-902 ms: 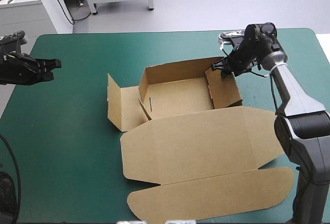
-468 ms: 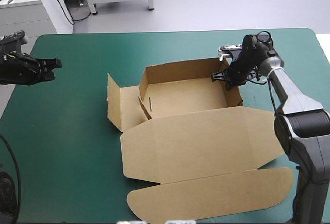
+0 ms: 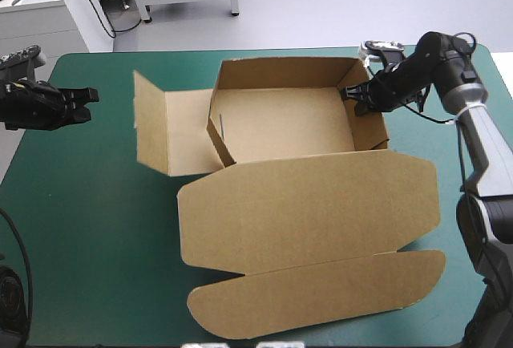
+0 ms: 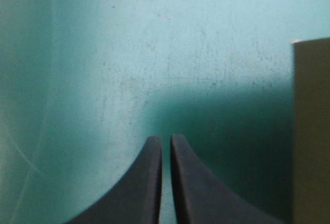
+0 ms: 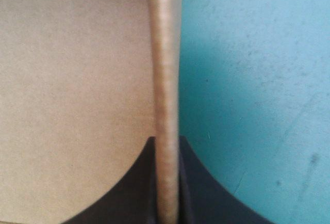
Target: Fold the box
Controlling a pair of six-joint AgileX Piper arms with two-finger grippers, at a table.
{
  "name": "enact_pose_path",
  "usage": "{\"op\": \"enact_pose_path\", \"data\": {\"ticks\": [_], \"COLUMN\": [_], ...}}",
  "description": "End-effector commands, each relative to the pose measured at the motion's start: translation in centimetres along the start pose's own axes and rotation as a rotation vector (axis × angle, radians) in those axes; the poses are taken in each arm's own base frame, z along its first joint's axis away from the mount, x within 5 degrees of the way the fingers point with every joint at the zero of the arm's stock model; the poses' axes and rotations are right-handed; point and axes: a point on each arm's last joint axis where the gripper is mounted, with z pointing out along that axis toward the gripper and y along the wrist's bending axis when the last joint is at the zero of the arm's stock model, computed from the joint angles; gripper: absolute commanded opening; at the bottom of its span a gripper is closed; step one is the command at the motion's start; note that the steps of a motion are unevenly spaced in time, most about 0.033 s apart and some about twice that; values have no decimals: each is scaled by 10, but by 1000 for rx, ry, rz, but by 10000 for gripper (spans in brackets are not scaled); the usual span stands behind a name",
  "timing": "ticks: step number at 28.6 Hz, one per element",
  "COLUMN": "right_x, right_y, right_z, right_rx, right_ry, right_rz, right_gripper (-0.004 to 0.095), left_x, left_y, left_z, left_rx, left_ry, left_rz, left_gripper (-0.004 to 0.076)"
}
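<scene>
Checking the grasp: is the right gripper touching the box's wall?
Touching. The right wrist view shows the box wall pinched between the fingers of the right gripper.

Teal-green table point(image 3: 88, 228), pale grey floor point(image 3: 337, 3)

A table point(image 3: 96, 228) with a teal-green cover carries one brown box point(image 3: 304, 212) of cut board: open tray point(image 3: 280, 123) toward 12 o'clock, side flap point(image 3: 168, 131) at 9 o'clock, wide lid point(image 3: 321, 292) toward 6 o'clock.

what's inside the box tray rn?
Only bare brown floor shows inside the box; nothing loose. The right gripper pinches its right wall, one finger inside, covering a patch of that wall.
</scene>
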Motion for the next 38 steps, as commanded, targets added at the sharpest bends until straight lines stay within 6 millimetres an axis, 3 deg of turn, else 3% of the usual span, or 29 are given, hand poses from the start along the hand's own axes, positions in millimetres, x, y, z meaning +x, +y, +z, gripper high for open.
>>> {"op": "enact_pose_path", "data": {"ticks": [1,5,8,15,21,26,38], "right_x": [2,7,9,11,6,1,-11], "right_y": [15,17,23,29,35,41,73], "right_z": [-63,-93,-107,-117,-114,-99,-49], "right_rx": [-43,-56,-120,-174,-210,-149,-139], "right_ry": [-139,-211,-257,-285,-318,-311,-296], "right_rz": [-32,-31,-37,-15,5,16,15], "right_gripper": [-17,-17,-18,-17,-11,-5,-3], "left_x": [2,2,0,0,10,16,22], "left_y": [-14,-16,-24,-46,-86,-104,-112], "left_z": [-19,-19,-20,-18,-9,-6,-24], "left_rx": [72,96,181,313,401,437,461], "left_ry": [-29,-26,-41,-39,24,52,16], "left_rz": [3,-9,-33,-33,67,116,138], "left_gripper": [209,510,595,543,542,542,533]}}
